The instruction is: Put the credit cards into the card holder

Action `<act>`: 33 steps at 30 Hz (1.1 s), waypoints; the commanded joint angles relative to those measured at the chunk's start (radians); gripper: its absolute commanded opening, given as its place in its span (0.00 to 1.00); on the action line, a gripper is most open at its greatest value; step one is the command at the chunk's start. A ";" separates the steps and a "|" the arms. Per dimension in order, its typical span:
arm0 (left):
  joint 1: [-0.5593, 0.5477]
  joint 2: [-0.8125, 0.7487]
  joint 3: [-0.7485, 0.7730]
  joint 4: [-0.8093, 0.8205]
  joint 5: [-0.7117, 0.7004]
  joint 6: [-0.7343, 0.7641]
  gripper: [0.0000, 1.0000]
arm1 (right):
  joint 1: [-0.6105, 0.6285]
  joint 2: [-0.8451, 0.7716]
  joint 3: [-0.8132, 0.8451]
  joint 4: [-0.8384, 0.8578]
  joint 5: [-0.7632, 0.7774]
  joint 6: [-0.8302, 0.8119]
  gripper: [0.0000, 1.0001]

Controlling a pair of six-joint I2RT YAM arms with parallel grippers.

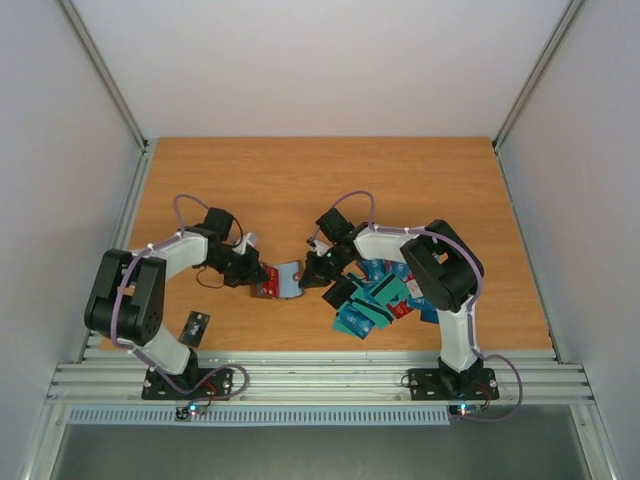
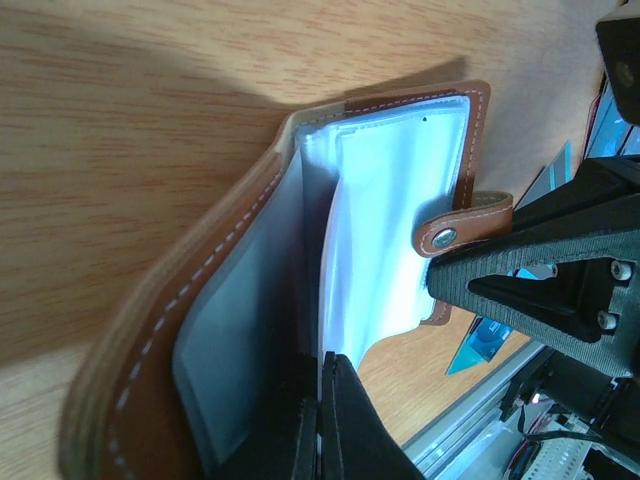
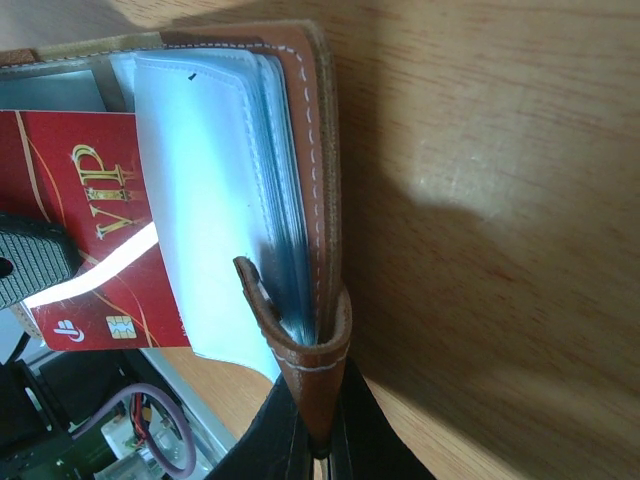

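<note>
The card holder [image 1: 287,279] is lying open at the middle of the desk [image 1: 300,180], between my two arms, its brown covers spreading apart and its clear sleeves [image 2: 385,220] fanning up from the spine. A red card [image 3: 90,240] with gold lettering and a chip is sitting against the half of the holder at the left of the right wrist view, partly overlapped by the sleeves.

My left end effector [image 2: 320,420] is reaching to the holder from the left of the overhead frame, its fingers pressing tight together on the red card at the bottom of the left wrist view. My right end effector [image 3: 318,440] is clamping narrowly on the stitched brown edge where the strap [image 3: 262,300] is folding round, at the bottom of its own view.

The other credit cards [image 1: 375,295], teal, blue, red and black, are lying in a loose overlapping pile right of centre, under my right arm. A small dark object [image 1: 195,327] is resting at lower left, beside my left arm.
</note>
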 commanded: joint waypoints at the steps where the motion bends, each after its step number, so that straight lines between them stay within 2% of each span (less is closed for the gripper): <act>1: -0.005 0.035 0.025 0.039 0.015 0.000 0.00 | -0.004 0.031 -0.018 -0.006 0.039 0.003 0.01; 21: -0.005 0.096 0.039 0.107 0.029 -0.025 0.00 | -0.006 0.047 0.002 -0.023 0.028 -0.018 0.01; 33: -0.013 0.128 -0.031 0.240 0.062 -0.109 0.00 | -0.008 0.061 0.019 -0.033 0.012 -0.012 0.01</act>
